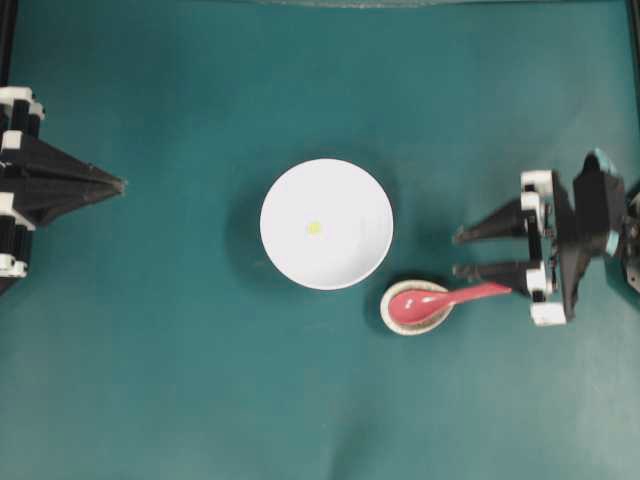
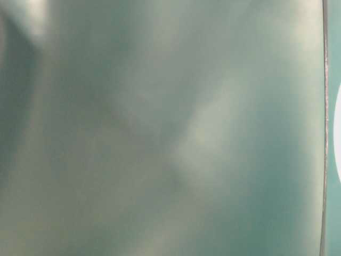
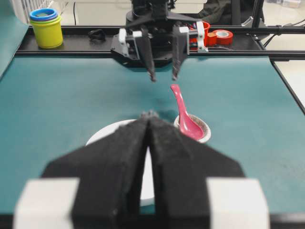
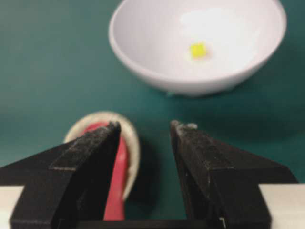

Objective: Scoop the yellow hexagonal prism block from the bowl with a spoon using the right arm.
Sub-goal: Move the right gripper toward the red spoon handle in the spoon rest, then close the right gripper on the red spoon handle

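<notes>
Yellow block sits near middle of white bowl, table centre. Pink spoon rests in beige spoon rest just right of bowl, handle pointing right. Right claw spread wide, empty, one finger over handle end. Left claw clenched, far left.

Bowl at table centre, block inside, near bowl middle. Spoon rest just beside bowl, on side twd right gripper. Spoon lies in rest, scoop in dish, handle running out twd right gripper, end under its nearer finger. Jaws apart, nothing betw. Bowl ahead of right gripper, past rest. Left gripper opp. side of bowl, well apart, tips together, pointing at bowl.
</notes>
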You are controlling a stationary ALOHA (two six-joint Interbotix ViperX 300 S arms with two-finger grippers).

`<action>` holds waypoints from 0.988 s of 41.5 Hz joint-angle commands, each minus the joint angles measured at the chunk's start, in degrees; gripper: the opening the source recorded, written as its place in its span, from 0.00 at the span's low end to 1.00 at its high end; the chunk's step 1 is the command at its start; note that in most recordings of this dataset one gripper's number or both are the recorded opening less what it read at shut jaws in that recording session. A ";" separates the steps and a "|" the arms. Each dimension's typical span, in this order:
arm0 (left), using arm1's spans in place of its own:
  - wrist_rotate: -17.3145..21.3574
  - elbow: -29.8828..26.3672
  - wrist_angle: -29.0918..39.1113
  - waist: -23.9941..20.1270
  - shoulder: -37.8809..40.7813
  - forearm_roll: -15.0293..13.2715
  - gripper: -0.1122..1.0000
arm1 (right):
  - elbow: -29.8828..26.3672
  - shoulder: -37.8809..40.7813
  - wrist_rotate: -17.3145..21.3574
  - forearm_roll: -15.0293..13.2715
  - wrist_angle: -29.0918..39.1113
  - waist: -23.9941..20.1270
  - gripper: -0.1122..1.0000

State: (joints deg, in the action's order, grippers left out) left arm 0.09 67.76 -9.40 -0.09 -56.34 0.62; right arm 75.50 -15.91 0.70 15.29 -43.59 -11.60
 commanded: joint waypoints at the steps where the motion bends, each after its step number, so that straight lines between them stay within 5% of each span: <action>1: 0.00 -1.32 -0.26 -0.09 0.26 0.18 0.11 | -0.18 2.37 -0.09 2.11 -2.90 -2.72 0.58; 12: 0.00 -1.32 0.62 -0.09 0.26 0.18 0.11 | -0.79 9.32 -0.09 5.62 -4.31 -6.86 0.58; 41: 0.00 -1.32 1.85 -0.62 0.26 0.18 0.11 | -1.14 14.94 1.93 5.89 -4.04 -8.88 0.57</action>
State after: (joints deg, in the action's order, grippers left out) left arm 0.00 67.76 -7.38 -0.44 -56.43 0.62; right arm 74.88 -0.44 2.64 21.09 -47.29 -20.13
